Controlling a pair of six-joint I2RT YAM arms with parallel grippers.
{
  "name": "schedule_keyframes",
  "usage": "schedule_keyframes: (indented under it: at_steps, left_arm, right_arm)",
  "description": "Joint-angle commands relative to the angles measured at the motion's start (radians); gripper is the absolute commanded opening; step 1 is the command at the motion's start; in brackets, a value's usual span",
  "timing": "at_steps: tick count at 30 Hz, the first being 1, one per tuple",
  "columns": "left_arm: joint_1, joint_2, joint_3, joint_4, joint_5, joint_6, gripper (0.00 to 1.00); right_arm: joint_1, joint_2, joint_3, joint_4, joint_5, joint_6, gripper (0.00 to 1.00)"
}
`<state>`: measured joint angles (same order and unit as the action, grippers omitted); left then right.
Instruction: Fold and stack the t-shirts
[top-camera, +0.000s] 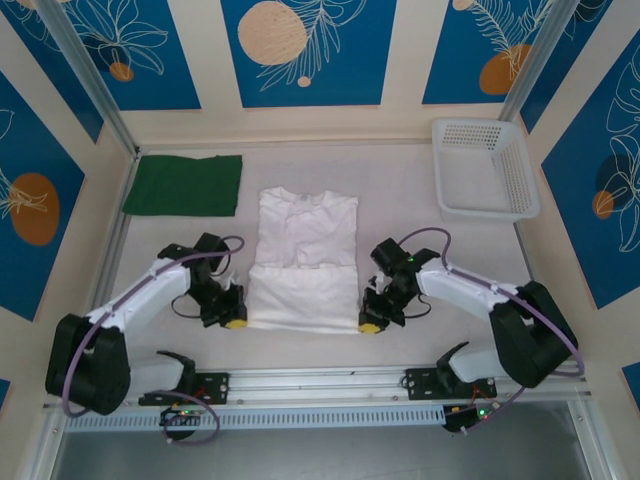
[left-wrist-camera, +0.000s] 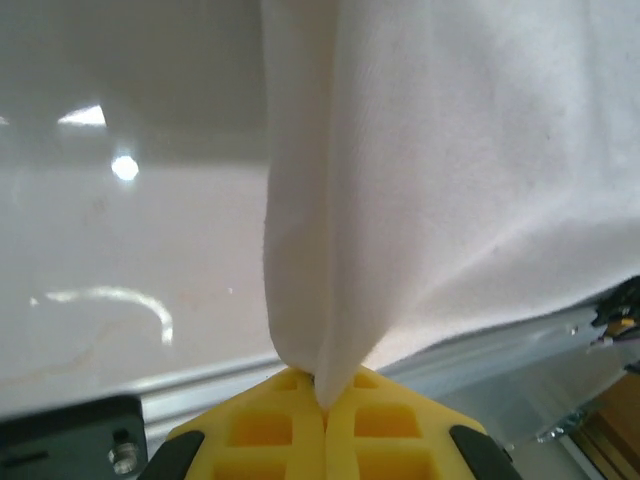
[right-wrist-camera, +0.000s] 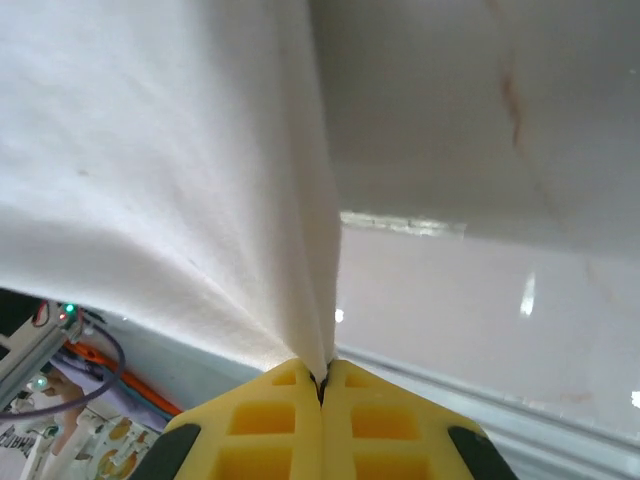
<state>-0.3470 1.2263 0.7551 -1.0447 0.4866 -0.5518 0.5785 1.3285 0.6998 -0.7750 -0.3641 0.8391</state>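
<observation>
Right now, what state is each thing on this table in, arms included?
white t-shirt, lying mid-table, both near corners pinched.
green t-shirt, folded, lying flat at the far left.
basket, upright at the far right.
left gripper, shut on the white t-shirt's near left corner.
right gripper, shut on its near right corner.

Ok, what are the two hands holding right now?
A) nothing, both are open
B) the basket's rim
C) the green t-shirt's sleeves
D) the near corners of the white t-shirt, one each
D: the left hand and the right hand are each shut on a near corner of the white t-shirt, and both wrist views show its cloth pinched in them.
</observation>
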Motion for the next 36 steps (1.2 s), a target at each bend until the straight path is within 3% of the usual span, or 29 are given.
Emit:
schedule_keyframes:
  at_steps: [1,6,12,22,33,34,35,36]
  left_arm:
    - [-0.012,-0.079,0.041,-0.102,0.027,-0.035,0.0]
    - [-0.011,-0.073,0.225,-0.095,0.02,-0.03,0.0]
    - [0.018,0.08,0.511,-0.053,0.009,-0.017,0.0]
    - [0.143,0.447,0.823,0.084,0.04,-0.082,0.0]
    - [0.225,0.976,1.335,0.022,-0.03,-0.13,0.0]
    - [0.229,1.027,1.395,0.02,-0.038,-0.146,0.06]
    - [0.232,1.077,1.452,0.021,-0.042,-0.164,0.21]
    - [0.236,1.128,1.505,0.011,-0.044,-0.183,0.27]
  right_arm:
    - [0.002,-0.12,0.007,-0.12,-0.012,0.057,0.0]
    - [-0.054,-0.243,0.108,-0.187,0.006,0.017,0.0]
    - [-0.212,-0.128,0.307,-0.19,-0.027,-0.055,0.0]
    - [-0.314,0.429,0.845,-0.229,-0.028,-0.045,0.0]
    - [-0.394,1.052,1.535,-0.379,-0.085,0.035,0.0]
    - [-0.399,1.127,1.629,-0.381,-0.114,0.05,0.02]
    - [-0.403,1.195,1.716,-0.403,-0.125,0.073,0.05]
    - [-0.412,1.255,1.798,-0.425,-0.14,0.109,0.11]
